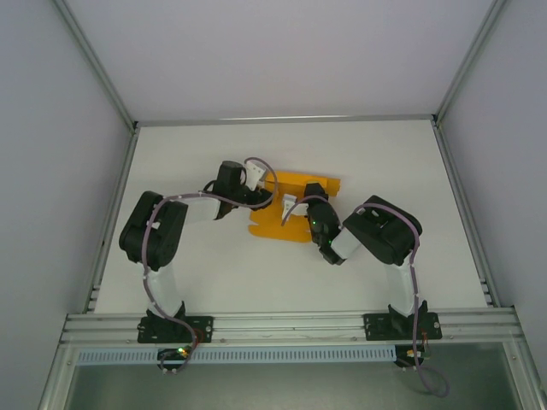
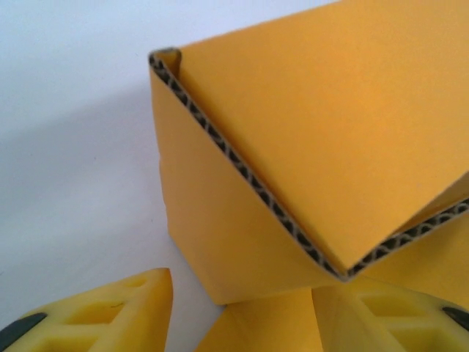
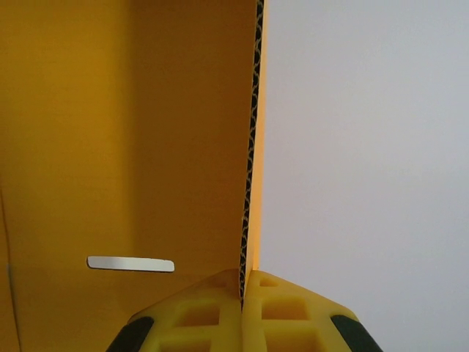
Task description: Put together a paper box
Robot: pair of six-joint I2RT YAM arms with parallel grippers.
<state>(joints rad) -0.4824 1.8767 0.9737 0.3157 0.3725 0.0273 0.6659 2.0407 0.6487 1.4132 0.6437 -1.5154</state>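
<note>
- The paper box (image 1: 309, 183) lies around the middle of the bench (image 1: 256, 286), a little nearer the far edge than the near one and well apart from both side edges
- It is orange-yellow corrugated card, partly folded, with flat flaps spread toward the near edge
- The left arm (image 1: 154, 235) reaches in from the left part of the bench's near edge to the box's left side, and the right arm (image 1: 380, 231) comes from the right part of that edge to its near right part
- The left gripper (image 2: 242, 308) has its yellow fingers (image 2: 110, 315) spread apart, with a piece of the card sitting low between them
- In the left wrist view, the finger at the lower left stands clear of the card with bare bench in between; whether the other finger touches the card I cannot tell
- Just beyond those fingers two panels meet in a V, their fluted cut edges showing
- The right gripper (image 3: 242, 282) is pressed together, pinching the edge of an upright panel of the box
- That panel's fluted edge runs straight out from between the pads
- A narrow slot (image 3: 130, 264) is cut through the same panel, beside the pinched edge, and white bench shows on the panel's other side
</note>
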